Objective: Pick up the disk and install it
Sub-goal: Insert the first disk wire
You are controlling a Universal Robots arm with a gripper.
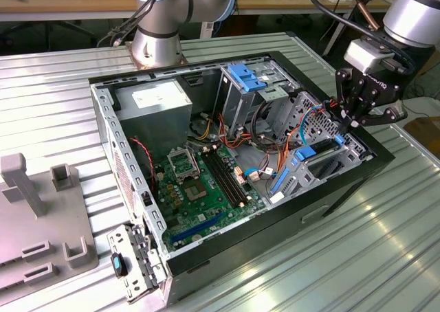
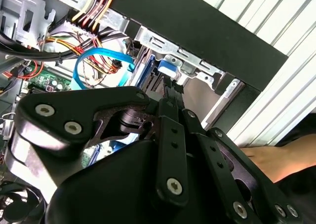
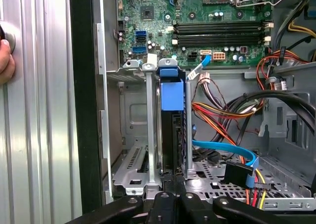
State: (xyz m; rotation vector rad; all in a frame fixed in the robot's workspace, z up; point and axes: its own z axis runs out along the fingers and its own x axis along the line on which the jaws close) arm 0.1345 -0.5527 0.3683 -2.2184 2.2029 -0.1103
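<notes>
Disk (image 3: 172, 93) stands edgewise, long axis into its bay (image 3: 132, 116); end effector (image 2: 171, 93) pressed together.

I see the slot of the drive bay (image 3: 150, 135) taken up by the disk (image 3: 171, 125), on edge between two grey metal walls with no gap either side. Toward the case's black wall (image 3: 81, 110), a narrow compartment stands free. On the other side a blue flat cable (image 3: 224, 151) and a bundle of red, orange and yellow wires (image 3: 217, 113) cross the space, with thick black cables (image 3: 276, 96) beside them. Above the motherboard (image 1: 185, 188) the case lies open. A person's hand (image 3: 4, 56) rests on the ribbed table (image 3: 39, 135) just outside the black wall.
</notes>
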